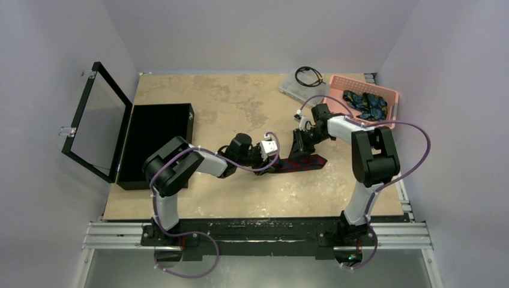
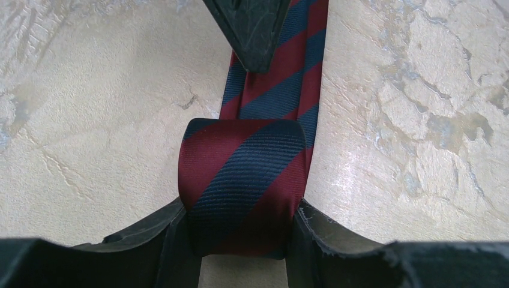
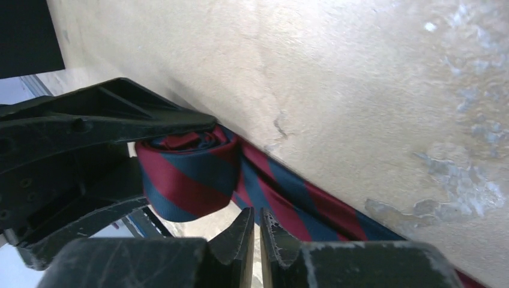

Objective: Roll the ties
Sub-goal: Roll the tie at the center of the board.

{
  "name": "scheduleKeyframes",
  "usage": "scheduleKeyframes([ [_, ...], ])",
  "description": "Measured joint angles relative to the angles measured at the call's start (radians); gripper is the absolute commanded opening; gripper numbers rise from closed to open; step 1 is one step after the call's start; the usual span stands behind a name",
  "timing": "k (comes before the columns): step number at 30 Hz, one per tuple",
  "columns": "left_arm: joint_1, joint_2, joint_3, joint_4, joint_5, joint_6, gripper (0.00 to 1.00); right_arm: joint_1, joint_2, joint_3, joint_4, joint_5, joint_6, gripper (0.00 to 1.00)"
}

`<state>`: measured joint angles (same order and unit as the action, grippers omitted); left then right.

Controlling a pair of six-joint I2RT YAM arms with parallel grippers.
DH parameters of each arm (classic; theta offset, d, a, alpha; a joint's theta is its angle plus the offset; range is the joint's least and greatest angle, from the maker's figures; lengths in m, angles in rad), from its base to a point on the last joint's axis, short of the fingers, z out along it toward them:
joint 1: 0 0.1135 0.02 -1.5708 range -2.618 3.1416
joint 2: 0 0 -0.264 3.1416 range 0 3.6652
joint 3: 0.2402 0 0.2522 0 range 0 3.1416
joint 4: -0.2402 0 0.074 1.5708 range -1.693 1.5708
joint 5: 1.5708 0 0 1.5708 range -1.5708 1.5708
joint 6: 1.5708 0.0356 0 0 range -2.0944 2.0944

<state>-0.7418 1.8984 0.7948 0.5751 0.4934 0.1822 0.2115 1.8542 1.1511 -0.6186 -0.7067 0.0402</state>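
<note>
We are in a robotics lab cell, not a home or a shop. Plain pale walls point(image 1: 252, 30) close in a stone-patterned table point(image 1: 198, 96) on three sides. An aluminium rail point(image 1: 270, 240) along its near edge carries two robot arms point(image 1: 180, 168), with purple cables point(image 1: 420, 150) looping off them. A black display case point(image 1: 153, 141) sits at the left edge, and a pink basket point(image 1: 360, 80) at the far right corner.

Overhead camera surveys the table point(image 1: 240, 192); both wrist cameras sit close over the tie point(image 2: 243, 180), seemingly facing each other.
</note>
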Motion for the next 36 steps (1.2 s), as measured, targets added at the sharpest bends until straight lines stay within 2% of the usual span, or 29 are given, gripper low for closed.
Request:
scheduleKeyframes([
  [7, 0.002, -0.005, -0.006, -0.001, 0.005, -0.006, 0.00, -0.005, 0.100, -0.016, 0.002, -0.024, 0.001, 0.04],
  [19, 0.032, -0.077, 0.019, -0.154, 0.072, 0.024, 0.03, -0.008, 0.138, 0.001, -0.019, -0.048, 0.014, 0.02],
  [24, 0.040, -0.117, 0.067, -0.275, 0.123, 0.155, 0.03, -0.001, 0.151, 0.013, -0.024, -0.051, 0.024, 0.02],
  [30, 0.039, -0.066, 0.089, -0.386, 0.097, 0.278, 0.03, 0.005, 0.177, 0.036, -0.029, -0.070, 0.032, 0.03],
  [33, 0.038, -0.056, 0.130, -0.447, 0.080, 0.308, 0.03, 0.006, 0.187, 0.052, -0.048, -0.072, 0.025, 0.12],
  [36, 0.034, -0.043, 0.169, -0.502, 0.066, 0.319, 0.03, 0.006, 0.185, 0.060, -0.055, -0.086, 0.009, 0.29],
])
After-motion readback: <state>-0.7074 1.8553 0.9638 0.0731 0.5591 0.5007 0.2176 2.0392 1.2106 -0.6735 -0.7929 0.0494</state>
